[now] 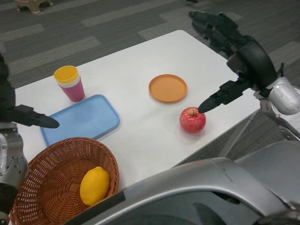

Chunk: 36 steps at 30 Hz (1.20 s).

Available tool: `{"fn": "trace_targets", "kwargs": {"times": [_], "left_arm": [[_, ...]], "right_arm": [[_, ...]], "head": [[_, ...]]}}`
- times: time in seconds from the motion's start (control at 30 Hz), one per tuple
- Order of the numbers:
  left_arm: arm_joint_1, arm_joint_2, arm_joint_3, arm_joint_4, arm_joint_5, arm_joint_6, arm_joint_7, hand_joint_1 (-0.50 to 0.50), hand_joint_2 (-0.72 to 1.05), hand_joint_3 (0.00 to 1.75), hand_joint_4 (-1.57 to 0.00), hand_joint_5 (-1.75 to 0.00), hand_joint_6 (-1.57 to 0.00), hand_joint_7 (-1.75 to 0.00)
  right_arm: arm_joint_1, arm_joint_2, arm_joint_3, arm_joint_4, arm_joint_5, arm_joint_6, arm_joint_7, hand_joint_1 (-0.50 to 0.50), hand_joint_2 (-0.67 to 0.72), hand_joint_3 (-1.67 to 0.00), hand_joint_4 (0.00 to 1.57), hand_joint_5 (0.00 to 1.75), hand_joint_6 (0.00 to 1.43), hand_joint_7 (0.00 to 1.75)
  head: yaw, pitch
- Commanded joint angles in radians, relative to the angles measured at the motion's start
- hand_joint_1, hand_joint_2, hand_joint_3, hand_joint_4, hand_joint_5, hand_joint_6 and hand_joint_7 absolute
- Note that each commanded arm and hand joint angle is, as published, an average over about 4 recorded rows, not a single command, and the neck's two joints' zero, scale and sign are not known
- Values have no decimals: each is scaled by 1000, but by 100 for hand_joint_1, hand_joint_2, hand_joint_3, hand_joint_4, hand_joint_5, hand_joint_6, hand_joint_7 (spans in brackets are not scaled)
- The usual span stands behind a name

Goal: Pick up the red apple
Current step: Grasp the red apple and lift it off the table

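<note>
Starting at the left edge, the left robot hand (pixel 18 115) waits low over the desk (pixel 136 70), holding nothing, with one finger stretched toward the blue tray (pixel 82 119); whether its other fingers are spread or curled I cannot tell. Below it, a lemon (pixel 94 185) lies in the wicker basket (pixel 42 187), and beyond the tray stands a pink cup with a yellow lid (pixel 70 83). Farther right, an orange plate (pixel 168 88) sits just short of the right robot hand (pixel 234 51), which is spread wide and empty above the red apple (pixel 192 120). One fingertip seems to hang just at the apple's stem side. The risk, as I judge it, is a one-sided nudge: the round apple lies near the desk's front edge and could roll off before the fingers close around it.
</note>
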Motion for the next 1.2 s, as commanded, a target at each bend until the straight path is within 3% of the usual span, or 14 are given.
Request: {"fn": "trace_targets", "kwargs": {"times": [0.03, 0.27, 0.53, 0.67, 0.73, 0.83, 0.93, 1.03, 1.1, 1.2], "left_arm": [[-26, -1, -7, 26, -3, 1, 0, -50, -55, 4, 0, 0, 0, -14], [-62, -3, -47, 73, -26, 1, 0, -50, -55, 7, 0, 0, 0, -14], [-94, -2, -83, 105, -52, 1, -2, -50, -55, 7, 0, 0, 0, -14], [-96, -3, -86, 109, -52, 1, -2, -50, -55, 9, 0, 0, 0, -14], [-96, -4, -87, 110, -52, 1, -2, -50, -55, 9, 0, 0, 0, -14], [-96, -4, -87, 111, -52, 1, -2, -50, -55, 9, 0, 0, 0, -17], [-92, -4, -85, 109, -52, 1, -2, -50, -55, 9, 0, 0, 0, -14], [-84, -2, -83, 107, -53, 1, -2, -50, -55, 9, 0, 0, 0, -14], [-79, 0, -82, 105, -53, 1, -2, -50, -55, 9, 0, 0, 0, -17], [-71, 4, -79, 105, -53, 1, -1, -50, -55, 9, 0, 0, 0, -16]], "right_arm": [[8, -4, -8, 0, 5, 7, 12, -47, -38, -18, 0, 0, 0, 54], [24, 41, 41, -3, 0, 19, 34, -46, -48, -36, 0, 0, 0, 63], [45, 46, 67, -22, -4, 22, 34, -46, -49, -50, 0, 0, 0, 70], [48, 46, 78, -90, -50, 72, 34, -49, -53, -61, 0, 0, 0, 70], [17, 46, 104, -117, -78, 95, 34, -50, -54, -63, 0, 0, 0, 70], [-44, 46, 138, -123, -87, 99, 46, -50, -49, -46, 0, 0, 0, 65], [-85, 62, 140, -122, -107, 117, 65, -46, -35, -14, 0, 0, 0, 61], [-147, 98, 137, -123, -159, 165, 132, -45, -10, -4, 0, 0, 0, 52], [-197, 149, 132, -125, -214, 217, 207, -46, -3, 0, 0, 0, 0, 44], [-267, 261, 99, -127, -356, 346, 352, -46, -3, 0, 0, 0, 0, 35]], "head": [[-54, 13], [-119, 36], [-131, 35], [-134, 29], [-138, 31], [-132, 38], [-123, 36], [-118, 37], [-115, 36], [-111, 33]]}}
